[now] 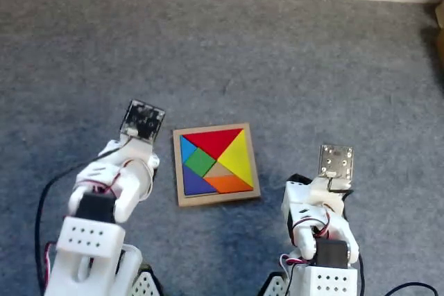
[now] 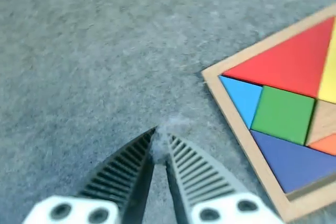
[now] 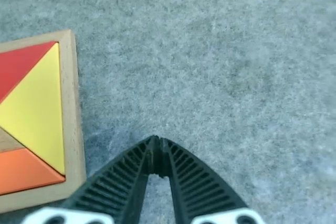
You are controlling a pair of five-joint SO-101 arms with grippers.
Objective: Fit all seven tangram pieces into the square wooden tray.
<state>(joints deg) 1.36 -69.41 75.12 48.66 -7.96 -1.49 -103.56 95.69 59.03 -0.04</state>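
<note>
Grey, felt-like fabric covers the worktop (image 1: pixel 277 53), and the square wooden tray (image 1: pixel 179 171) lies flat on it between the two arms, turned slightly askew to the worktop's edges. Inside its rim the coloured pieces sit flush against one another: a red triangle (image 1: pixel 215 141) along the far side, a yellow triangle (image 1: pixel 238 157) along the side nearer the right arm (image 1: pixel 322 206), a light blue triangle (image 1: pixel 186 148) and a green square (image 1: pixel 200 162) toward the left arm (image 1: pixel 111 185), a dark blue piece (image 1: pixel 195 184) at the near corner on that side, and an orange piece (image 1: pixel 227 184) along the near edge. Between the green, yellow and orange shapes is a small tan patch (image 1: pixel 220 169); whether it is a bare-wood piece or the tray's floor cannot be told. The left gripper (image 2: pixel 160 141) points down at the fabric just beside the tray's corner by the light blue triangle, apart from the rim, its ribbed jaws drawn together to a thin slit with nothing between them. The right gripper (image 3: pixel 156 153) hangs over the fabric near the tray's edge beside the yellow and orange pieces, also clear of the wood, its tips closed against each other and holding nothing.
</note>
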